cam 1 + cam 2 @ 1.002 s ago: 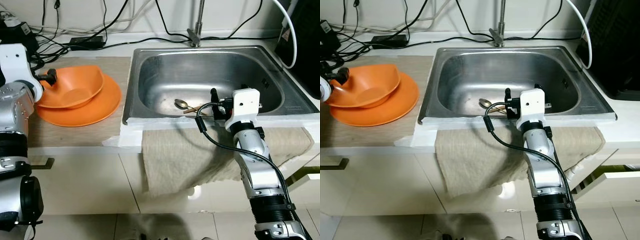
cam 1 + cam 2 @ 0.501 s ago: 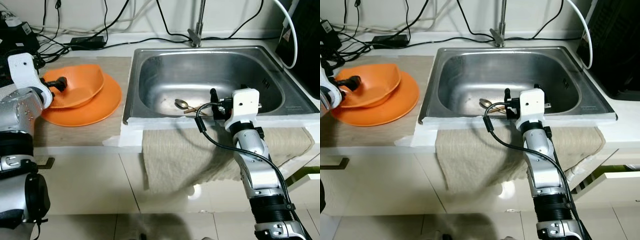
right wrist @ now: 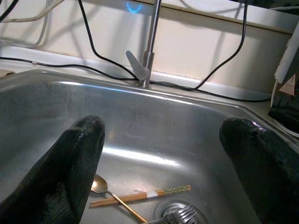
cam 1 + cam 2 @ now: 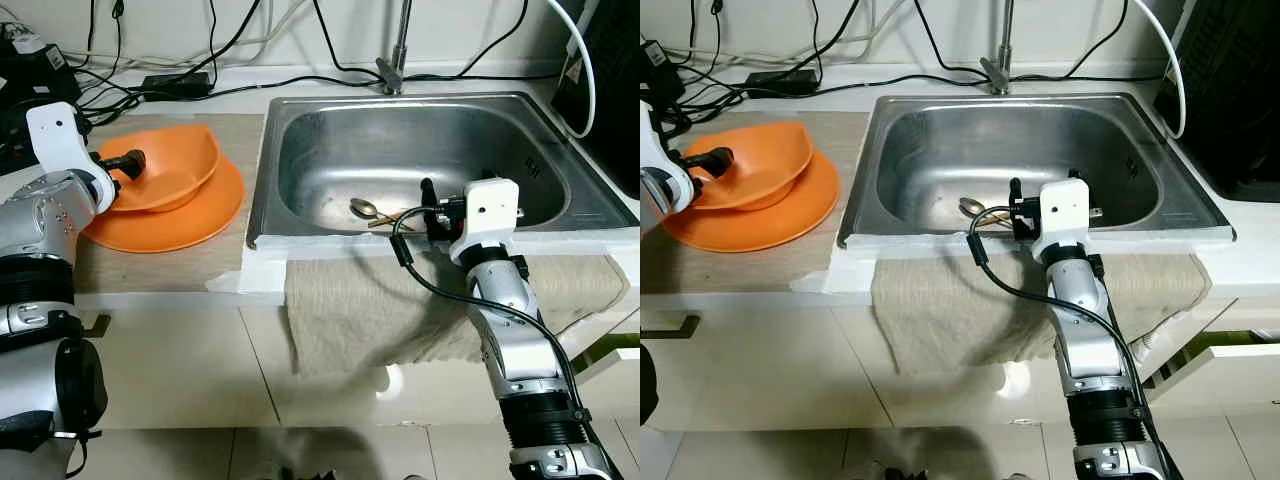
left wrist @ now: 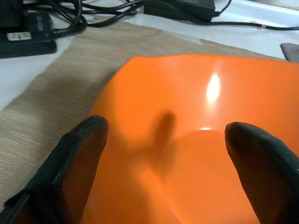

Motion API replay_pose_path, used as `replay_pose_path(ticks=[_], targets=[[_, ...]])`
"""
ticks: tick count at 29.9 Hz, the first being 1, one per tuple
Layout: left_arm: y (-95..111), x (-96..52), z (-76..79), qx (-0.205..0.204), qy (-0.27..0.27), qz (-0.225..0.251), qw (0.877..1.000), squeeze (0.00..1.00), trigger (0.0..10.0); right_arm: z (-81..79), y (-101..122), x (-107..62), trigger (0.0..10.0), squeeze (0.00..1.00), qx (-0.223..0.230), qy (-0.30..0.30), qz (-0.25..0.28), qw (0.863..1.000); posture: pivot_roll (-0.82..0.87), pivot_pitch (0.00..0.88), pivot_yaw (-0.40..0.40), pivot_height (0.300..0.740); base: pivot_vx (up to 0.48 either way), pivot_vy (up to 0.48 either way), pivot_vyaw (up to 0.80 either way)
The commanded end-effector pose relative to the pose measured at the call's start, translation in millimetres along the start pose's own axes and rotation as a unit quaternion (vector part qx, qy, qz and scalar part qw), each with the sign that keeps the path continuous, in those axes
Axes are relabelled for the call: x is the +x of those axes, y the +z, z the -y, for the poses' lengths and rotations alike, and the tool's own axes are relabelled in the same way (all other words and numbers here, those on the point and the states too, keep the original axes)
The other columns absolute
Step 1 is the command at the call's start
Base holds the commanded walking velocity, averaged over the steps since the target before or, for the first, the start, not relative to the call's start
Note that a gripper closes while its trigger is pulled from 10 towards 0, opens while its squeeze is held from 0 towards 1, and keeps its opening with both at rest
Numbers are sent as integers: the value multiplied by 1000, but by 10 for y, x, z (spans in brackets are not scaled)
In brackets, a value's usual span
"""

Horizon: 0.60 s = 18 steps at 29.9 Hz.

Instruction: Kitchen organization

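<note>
An orange bowl (image 4: 172, 165) rests tilted on an orange plate (image 4: 195, 212) on the counter left of the steel sink (image 4: 300, 130). My left gripper (image 4: 128, 163) is open at the bowl's left rim. In the left wrist view one finger (image 5: 77, 163) lies outside the rim and the other over the bowl's inside (image 5: 196, 107). At the sink's front edge, my right gripper (image 4: 428, 208) is open and points into the basin. A spoon (image 3: 99, 184), wooden chopsticks (image 3: 140, 196) and a fork (image 3: 180, 215) lie on the sink bottom beyond it.
A beige cloth (image 4: 350, 310) hangs over the counter front below the sink. Black cables and a power adapter (image 4: 172, 82) run along the back of the counter. The faucet (image 4: 398, 50) stands behind the sink. A black appliance (image 4: 615, 80) sits at the far right.
My left arm has swung right, and the orange bowl has shifted right and tipped up on the plate. The right arm has not moved.
</note>
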<state>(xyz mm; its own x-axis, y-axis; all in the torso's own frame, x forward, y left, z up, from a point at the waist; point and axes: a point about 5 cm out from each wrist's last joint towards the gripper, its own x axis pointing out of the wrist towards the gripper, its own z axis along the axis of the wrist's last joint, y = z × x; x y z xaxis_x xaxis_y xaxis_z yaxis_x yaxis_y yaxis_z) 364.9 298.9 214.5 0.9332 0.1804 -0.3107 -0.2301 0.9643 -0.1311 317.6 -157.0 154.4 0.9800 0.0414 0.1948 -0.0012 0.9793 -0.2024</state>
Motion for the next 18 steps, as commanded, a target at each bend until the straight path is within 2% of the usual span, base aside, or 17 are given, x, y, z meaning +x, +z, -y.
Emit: replay_pose_path(ticks=[1,2,3,5,6,7,8,9,10,11,13,14,15,16,18], targets=[[-54,16,28,-11,-12,-20,1000,0,10000,-3,7,-7,10000,0,0,3,-1,1000,-13,0,50,740,0,0,0],[-66,18,44,-10,-15,-23,1000,0,7373,-4,5,-8,10000,0,0,3,-1,1000,-12,0,50,740,0,0,0],[-79,21,58,-8,-18,-25,999,0,3843,-6,5,-9,10000,0,0,3,-2,1000,-12,0,50,740,0,0,0],[-106,25,70,-6,-21,-32,999,0,2863,-11,6,-7,10000,0,0,4,-1,1000,-13,0,50,740,0,0,0],[-113,25,72,-5,-22,-34,999,0,1569,-11,7,-7,10000,0,0,4,-1,1000,-12,0,49,740,0,0,0],[-119,25,72,-6,-23,-37,999,0,1059,-11,7,-8,10000,0,0,4,-2,1000,-12,0,49,740,0,0,0],[-120,24,72,-6,-23,-38,999,0,1529,-11,7,-8,10000,0,0,4,-2,1000,-12,0,49,740,0,0,0],[-119,23,71,-6,-24,-38,999,0,2863,-11,6,-10,10000,0,0,4,-2,1000,-12,0,50,740,0,0,0],[-116,22,72,-7,-25,-37,999,0,2745,-12,4,-11,10000,0,0,4,-2,1000,-12,0,50,740,0,0,0],[-112,21,71,-7,-26,-37,999,0,0,-13,2,-12,10000,0,0,4,-3,1000,-12,0,50,740,0,0,0],[-85,16,66,-1,-26,-29,999,0,0,-15,1,-15,10000,0,0,5,-3,1000,-11,0,49,740,0,0,0],[-74,13,68,-1,-28,-27,999,0,1098,-17,1,-15,10000,0,0,5,-3,1000,-11,0,49,740,0,0,0],[-60,10,74,1,-31,-23,999,0,0,-19,0,-16,10000,0,0,5,-4,1000,-10,0,49,740,0,0,0],[-21,1,92,16,-37,-8,999,0,1373,-22,0,-15,10000,0,1,5,-4,1000,-10,0,49,740,0,0,0],[-12,-2,97,22,-38,-6,999,0,1373,-24,-1,-15,10000,0,1,5,-4,1000,-10,0,49,740,0,0,0]])
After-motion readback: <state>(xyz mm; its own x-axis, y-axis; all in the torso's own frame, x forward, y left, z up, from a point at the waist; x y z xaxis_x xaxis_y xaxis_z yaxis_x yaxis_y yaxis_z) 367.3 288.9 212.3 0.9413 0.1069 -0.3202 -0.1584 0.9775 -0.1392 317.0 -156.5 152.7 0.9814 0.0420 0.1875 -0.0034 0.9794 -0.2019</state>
